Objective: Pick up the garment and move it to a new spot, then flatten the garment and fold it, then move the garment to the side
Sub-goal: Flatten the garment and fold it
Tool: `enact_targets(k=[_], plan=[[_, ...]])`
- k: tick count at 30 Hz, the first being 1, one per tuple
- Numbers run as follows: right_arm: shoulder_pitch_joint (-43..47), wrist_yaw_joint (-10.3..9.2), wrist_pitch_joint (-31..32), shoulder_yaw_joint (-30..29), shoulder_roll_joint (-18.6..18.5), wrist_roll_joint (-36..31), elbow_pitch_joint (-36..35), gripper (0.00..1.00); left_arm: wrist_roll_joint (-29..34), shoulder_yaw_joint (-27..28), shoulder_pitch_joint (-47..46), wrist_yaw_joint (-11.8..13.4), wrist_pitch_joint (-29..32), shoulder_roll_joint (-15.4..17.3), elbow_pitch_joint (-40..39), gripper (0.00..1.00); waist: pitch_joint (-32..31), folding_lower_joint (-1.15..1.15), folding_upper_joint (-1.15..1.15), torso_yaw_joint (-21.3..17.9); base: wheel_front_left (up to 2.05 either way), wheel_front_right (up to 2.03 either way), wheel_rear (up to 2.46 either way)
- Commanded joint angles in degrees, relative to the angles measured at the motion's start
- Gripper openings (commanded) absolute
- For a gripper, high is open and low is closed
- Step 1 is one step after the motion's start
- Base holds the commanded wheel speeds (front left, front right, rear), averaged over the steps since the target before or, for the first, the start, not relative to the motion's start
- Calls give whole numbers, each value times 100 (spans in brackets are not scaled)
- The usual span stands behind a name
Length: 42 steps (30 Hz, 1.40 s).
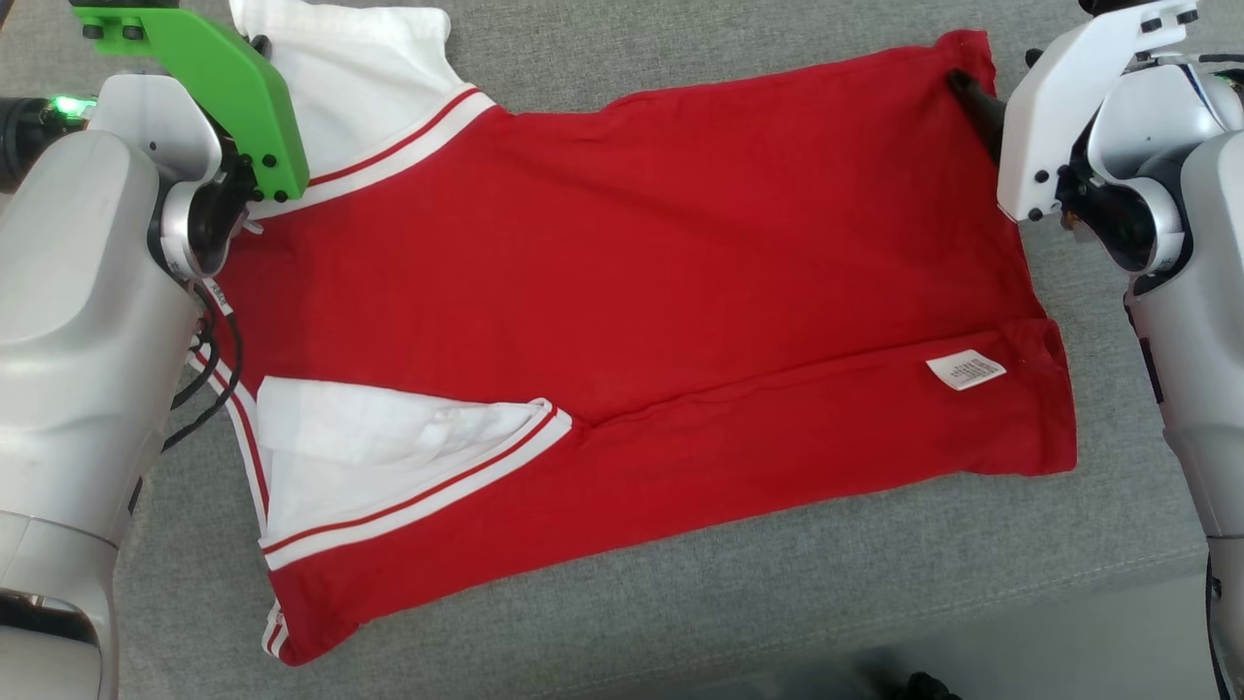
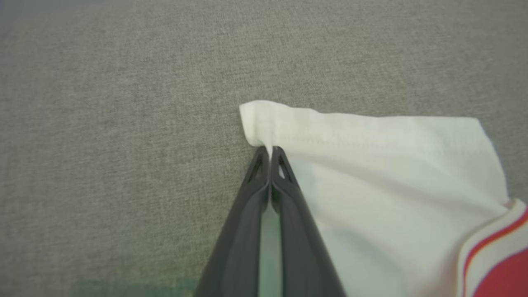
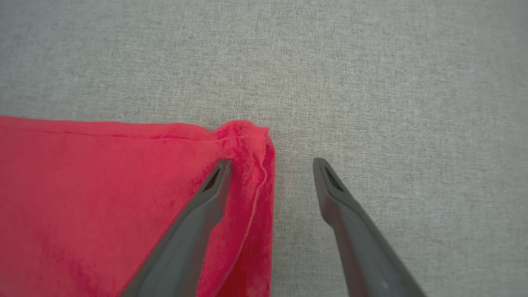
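Pinching the white sleeve corner [image 2: 255,123] with my clenched left gripper [image 2: 270,150], I should close the spread right gripper [image 3: 272,163] on the hem corner [image 3: 247,132], then fold the garment's far edge over toward me.

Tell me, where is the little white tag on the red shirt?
In the head view, the white tag lies on the red shirt near its right end, on the folded-over strip along the edge nearest the robot.
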Motion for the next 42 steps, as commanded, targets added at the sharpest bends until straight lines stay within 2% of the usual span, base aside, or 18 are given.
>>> enact_targets(k=[1, 6, 7, 8, 9, 12, 18, 25, 26, 30, 33, 38, 42], plan=[[-39, 1, -83, 72, -4, 42, 38, 100, -59, -1, -1, 47, -38, 44, -10, 0, 40, 0, 0, 19, 0, 0, 0], [-268, 1, -281, 386, -83, 162, 350, 100, -80, 1, -14, 29, -99, 21, -94, 0, 116, 0, 0, 91, 0, 0, 0], [-303, 1, -311, 466, -126, 153, 431, 83, -83, 9, -18, 14, -156, 3, -119, 0, 119, 0, 0, 112, 0, 0, 0], [-332, 1, -348, 491, -157, 145, 507, 32, -75, 12, -22, 4, -214, -14, -136, 0, 118, 0, 0, 128, 0, 0, 0], [-360, 0, -396, 529, -180, 151, 592, 0, -85, 20, -13, -6, -279, -52, -141, 0, 109, 0, 0, 149, 0, 0, 0], [-391, -4, -584, 537, -233, 131, 810, 0, -63, 39, 55, -18, -598, -152, -161, 0, 40, 0, 0, 203, 0, 0, 0], [-390, -4, -1268, 317, -189, 6, 1064, 0, 75, 105, 220, 32, -1609, -324, -85, 0, -190, 0, 0, 325, 0, 0, 0], [-66, -4, -1939, 57, -176, -41, 1204, 0, 76, 82, 663, -195, -2671, -642, -78, 0, -597, 0, 0, 585, 0, 0, 0], [20, -4, -1997, 26, -174, 10, 1191, 0, 53, 37, 783, -298, -2764, -705, -114, 0, -659, 0, 0, 632, 0, 0, 0], [431, -3, -2147, -38, -260, 128, 1022, 0, -48, 61, 1211, -391, -3173, -827, -317, 0, -908, 0, 0, 801, 0, 0, 0], [784, -3, -2248, 1, -365, 138, 819, 0, -31, 52, 1592, -352, -3354, -841, -551, 0, -1097, 0, 0, 900, 0, 0, 0], [1383, -3, -2392, -15, -509, 153, 482, 0, 106, -35, 2365, -328, -3498, -687, -1260, 0, -1368, 0, 0, 1025, 0, 0, 0], [1726, -3, -2366, 49, -617, 40, 268, 0, 176, -101, 3019, -191, -3527, -547, -1824, 0, -1520, 0, 0, 1081, 0, 0, 0]])
